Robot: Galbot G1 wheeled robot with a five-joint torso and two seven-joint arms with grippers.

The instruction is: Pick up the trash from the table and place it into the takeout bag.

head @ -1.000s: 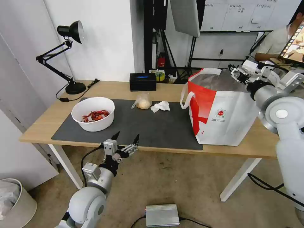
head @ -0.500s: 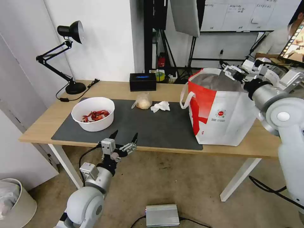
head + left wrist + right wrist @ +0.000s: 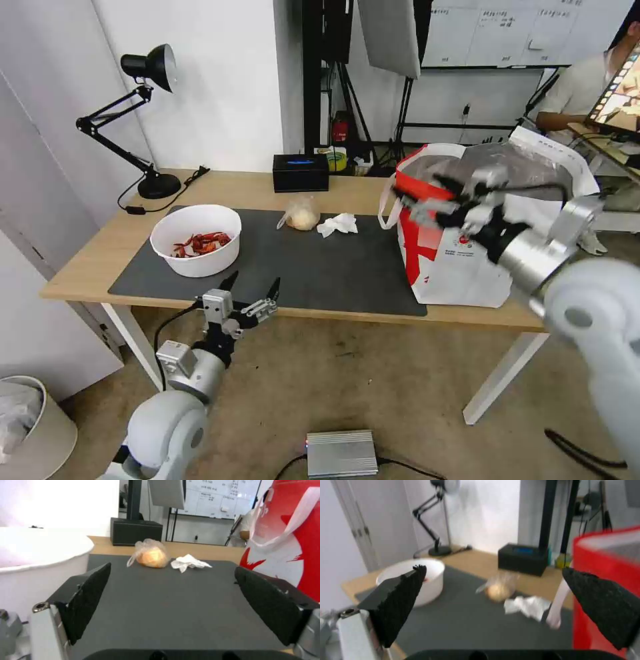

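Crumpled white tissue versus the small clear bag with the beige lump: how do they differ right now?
The crumpled white tissue is opaque, flat and ragged; the small clear bag with the beige lump is see-through, rounded and stands taller. The bag lies nearer the white round bowl, the tissue nearer the takeout bag. Both rest untouched on the dark grey mat.

Light-wood table (image 3: 253,187) sitting under a dark grey mat (image 3: 320,267)
Lamp (image 3: 143,120), black box (image 3: 301,172) and takeout bag (image 3: 467,233) resting on wood; bowl (image 3: 196,239), small bag (image 3: 302,213), tissue (image 3: 338,224) lying on the mat.
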